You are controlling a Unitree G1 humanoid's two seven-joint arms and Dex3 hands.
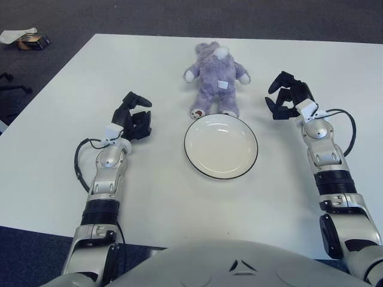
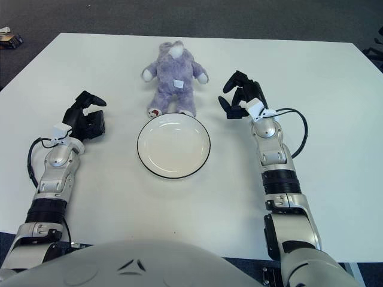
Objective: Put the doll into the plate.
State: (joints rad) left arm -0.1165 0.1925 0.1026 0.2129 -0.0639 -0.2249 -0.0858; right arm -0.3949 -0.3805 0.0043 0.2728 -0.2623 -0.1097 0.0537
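Doll (image 1: 216, 76) behind plate (image 1: 221, 171) (touching)

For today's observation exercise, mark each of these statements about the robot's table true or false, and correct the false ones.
1. The purple plush doll lies in the white plate. False: it lies on the table just beyond the plate's far rim.
2. The plate holds nothing. True.
3. The right robot hand grips the doll. False: it is beside the doll, apart from it, fingers open.
4. The left robot hand shows left of the plate, holding nothing. True.
5. The white table carries two plates. False: only one.
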